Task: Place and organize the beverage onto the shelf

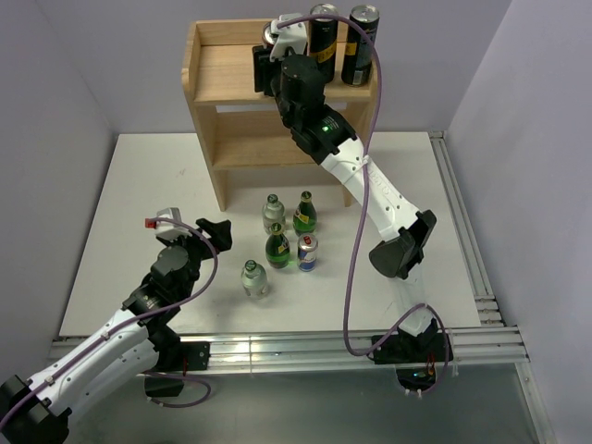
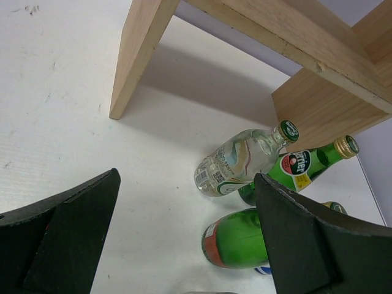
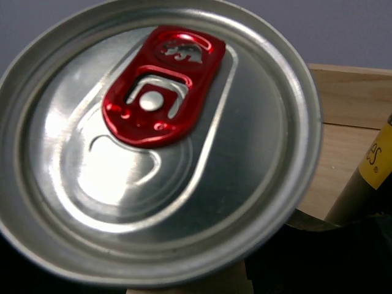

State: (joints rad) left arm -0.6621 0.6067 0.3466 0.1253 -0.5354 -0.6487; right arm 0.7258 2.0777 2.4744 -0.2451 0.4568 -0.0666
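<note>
Shelf (image 1: 222, 69) holding two tall black cans (image 1: 324, 37) on its upper board; beside them the right pincer (image 1: 273, 57) grips a red-tabbed can (image 3: 159, 141). In front of the shelf, four bottles (image 1: 277, 246) and a small can (image 1: 307, 252) wait on the tabletop (image 1: 139, 203) near the wide-open left pincer (image 1: 215, 233). Most of the work looks undone.
</note>
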